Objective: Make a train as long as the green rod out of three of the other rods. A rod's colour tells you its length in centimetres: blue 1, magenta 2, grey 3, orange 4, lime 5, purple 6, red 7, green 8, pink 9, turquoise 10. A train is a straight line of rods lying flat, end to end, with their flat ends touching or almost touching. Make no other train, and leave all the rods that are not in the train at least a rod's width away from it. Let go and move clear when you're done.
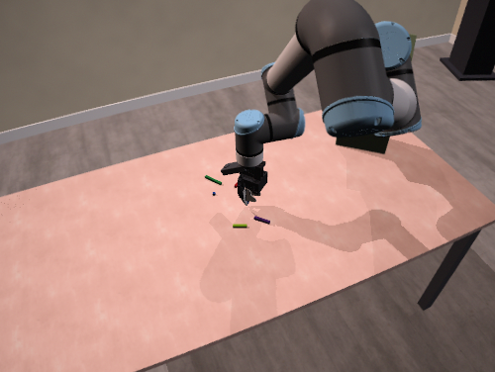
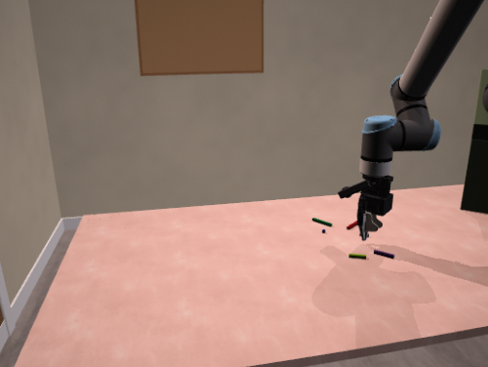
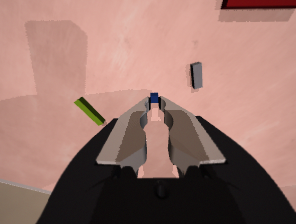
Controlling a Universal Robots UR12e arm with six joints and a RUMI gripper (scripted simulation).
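Holding a small blue rod [image 3: 154, 94] pinched between the tips of the pincer [image 1: 247, 202] [image 2: 364, 237] [image 3: 154, 98], over the surface [image 1: 124, 272] [image 2: 171, 293] [image 3: 245, 135]. In the wrist view, just right of the tips, near a grey rod [image 3: 196, 75]; to the left, near a lime rod [image 1: 240, 226] [image 2: 357, 256] [image 3: 89, 111]. Lying flat beside the lime, with a gap between and at a slant to it, a purple rod [image 1: 262, 220] [image 2: 384, 254]. Beyond the pincer, partly hidden by it in the top view, a red rod [image 1: 236, 185] [image 2: 351, 224] [image 3: 260, 3]. Farther out, near each other but apart, a green rod [image 1: 213, 180] [image 2: 322, 222] and a second blue rod [image 1: 214, 193] [image 2: 323, 230].
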